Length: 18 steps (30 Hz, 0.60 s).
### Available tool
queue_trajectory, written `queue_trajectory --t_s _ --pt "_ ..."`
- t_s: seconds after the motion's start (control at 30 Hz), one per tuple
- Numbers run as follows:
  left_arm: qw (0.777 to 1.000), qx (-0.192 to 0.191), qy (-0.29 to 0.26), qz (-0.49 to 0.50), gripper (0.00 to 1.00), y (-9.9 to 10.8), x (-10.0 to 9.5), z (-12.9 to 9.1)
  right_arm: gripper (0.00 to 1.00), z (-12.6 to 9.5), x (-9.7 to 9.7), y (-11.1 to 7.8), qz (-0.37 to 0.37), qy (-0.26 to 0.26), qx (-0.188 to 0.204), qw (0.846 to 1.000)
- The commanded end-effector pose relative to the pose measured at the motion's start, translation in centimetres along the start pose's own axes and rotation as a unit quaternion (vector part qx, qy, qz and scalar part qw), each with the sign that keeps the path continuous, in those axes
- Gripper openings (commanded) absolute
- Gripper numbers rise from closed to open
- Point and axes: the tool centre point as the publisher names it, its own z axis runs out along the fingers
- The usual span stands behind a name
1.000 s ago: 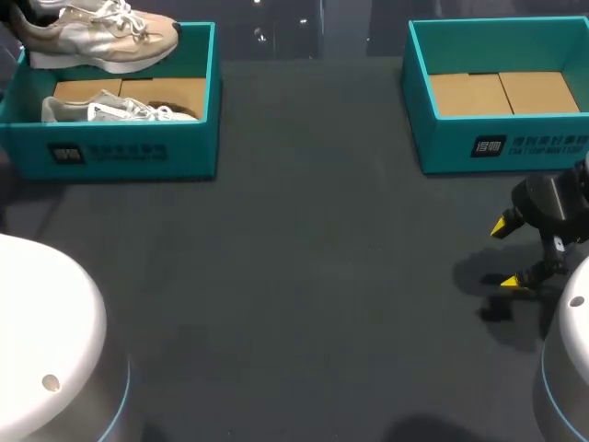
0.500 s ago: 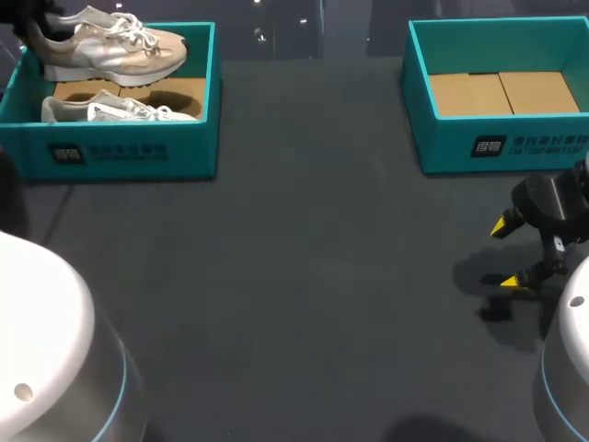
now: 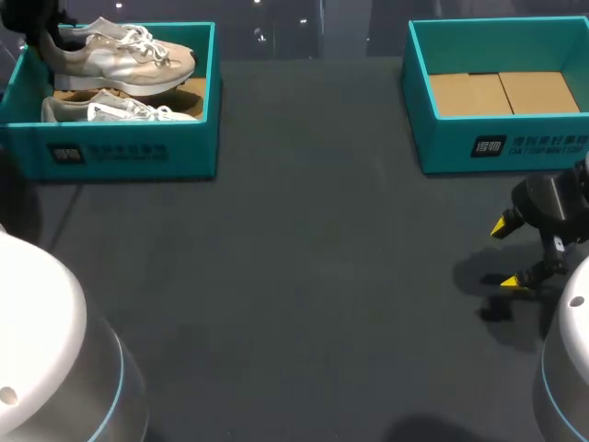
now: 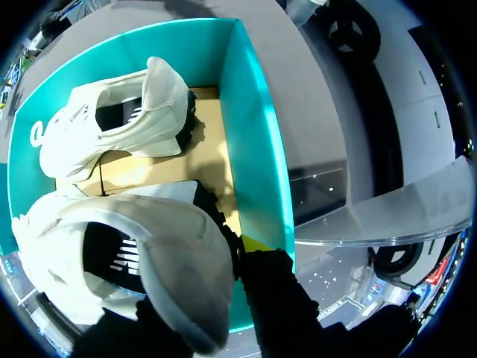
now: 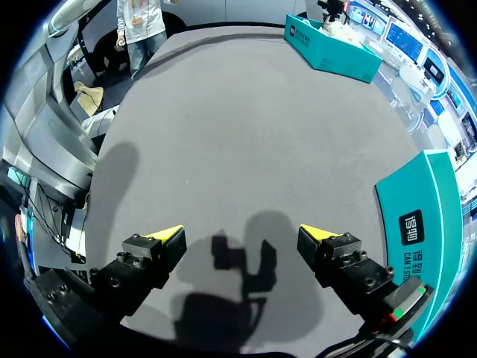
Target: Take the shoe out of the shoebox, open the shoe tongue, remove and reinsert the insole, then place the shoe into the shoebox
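On your table [image 3: 304, 276] the left shoebox [image 3: 129, 152] stands at 10 o'clock and the other shoebox [image 3: 497, 147] at 2 o'clock. The shoe [image 3: 124, 60] hangs over the left one, above a second shoe [image 3: 120, 110], with the left pincer [image 4: 250, 246] grasping its heel. The right pincer [image 3: 506, 253], released, hovers at 3 o'clock.

The left arm [image 3: 41, 341] stands at the near left corner of the table [image 3: 304, 276]. Its gripper [image 3: 39, 32] is out over the table's far left corner, fingers clamped on the heel of a shoe [image 3: 129, 57] held roughly level. The right gripper [image 3: 506, 253] hangs low over the table's right edge, its yellow-tipped fingers [image 5: 168, 236] spread wide and pointing down.
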Motion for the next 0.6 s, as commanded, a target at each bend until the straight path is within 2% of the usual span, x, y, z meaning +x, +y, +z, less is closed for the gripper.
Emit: queue_trajectory --t_s 0.03,0.6 --pt "1.000 0.005 0.003 -0.008 0.00 0.9 -0.4 0.8 1.00 0.0 0.2 0.0 0.000 -0.001 0.001 1.000" --pt "1.000 0.006 0.010 -0.011 0.00 2.2 -0.9 3.6 1.00 0.0 0.2 0.0 0.000 -0.001 0.001 1.000"
